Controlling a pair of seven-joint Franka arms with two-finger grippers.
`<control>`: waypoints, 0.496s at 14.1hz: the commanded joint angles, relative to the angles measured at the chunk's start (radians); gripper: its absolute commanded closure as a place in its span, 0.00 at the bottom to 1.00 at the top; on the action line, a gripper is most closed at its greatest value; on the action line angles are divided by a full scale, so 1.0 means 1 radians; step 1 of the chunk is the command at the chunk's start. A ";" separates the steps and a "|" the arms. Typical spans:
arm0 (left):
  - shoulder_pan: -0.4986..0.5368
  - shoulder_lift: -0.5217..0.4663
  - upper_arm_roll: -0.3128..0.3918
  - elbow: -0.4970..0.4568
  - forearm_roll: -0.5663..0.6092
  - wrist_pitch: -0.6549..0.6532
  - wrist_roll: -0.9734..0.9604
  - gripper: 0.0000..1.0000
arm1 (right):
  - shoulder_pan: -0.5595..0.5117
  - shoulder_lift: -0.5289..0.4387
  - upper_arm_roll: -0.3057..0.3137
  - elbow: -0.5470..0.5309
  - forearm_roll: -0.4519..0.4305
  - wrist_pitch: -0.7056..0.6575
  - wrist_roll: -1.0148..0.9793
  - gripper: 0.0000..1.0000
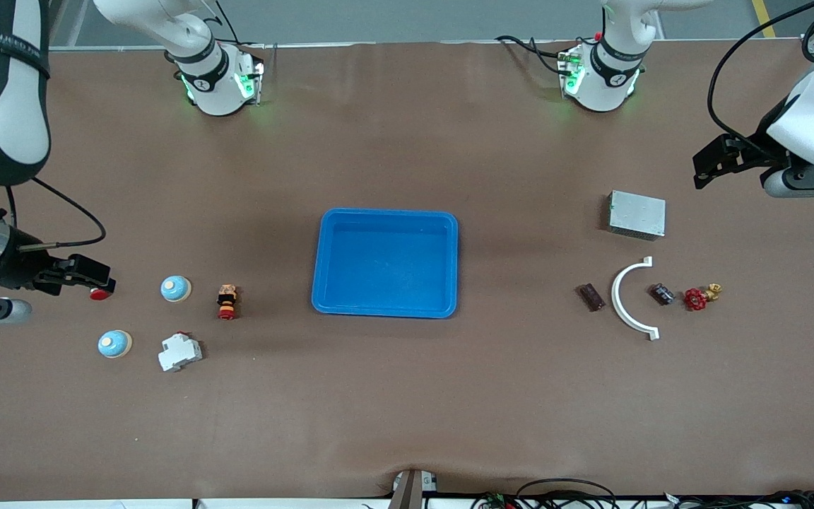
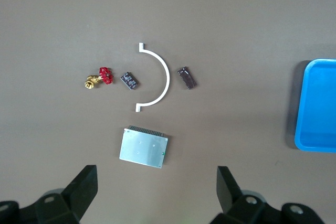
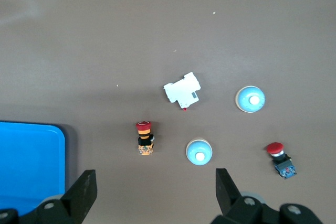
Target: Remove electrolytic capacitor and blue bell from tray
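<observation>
Two blue dome bells lie toward the right arm's end: one (image 1: pixel 175 288) (image 3: pixel 199 151), and one nearer the front camera (image 1: pixel 114 343) (image 3: pixel 250 99). Two small dark capacitors lie toward the left arm's end, either side of a white arc: one (image 1: pixel 591 297) (image 2: pixel 187 78) and one (image 1: pixel 662 294) (image 2: pixel 129 80). A blue tray (image 1: pixel 386 212) (image 2: pixel 302 103) (image 3: pixel 31 166) stands empty mid-table. My right gripper (image 1: pixel 99 276) (image 3: pixel 153 174) is open and empty, over the table by the bells. My left gripper (image 1: pixel 705 166) (image 2: pixel 156 170) is open and empty, over the table beside a grey box.
A grey metal box (image 1: pixel 636 213), a white arc bracket (image 1: pixel 629 297) and a red-handled brass valve (image 1: pixel 698 297) lie toward the left arm's end. A white breaker (image 1: pixel 179 351), a red-yellow button (image 1: pixel 227 301) and a red push button (image 1: pixel 101 293) lie by the bells.
</observation>
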 commanded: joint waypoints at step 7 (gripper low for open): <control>0.002 0.007 -0.007 0.013 0.021 0.004 0.001 0.00 | -0.035 -0.057 -0.010 0.012 -0.087 0.004 -0.001 0.00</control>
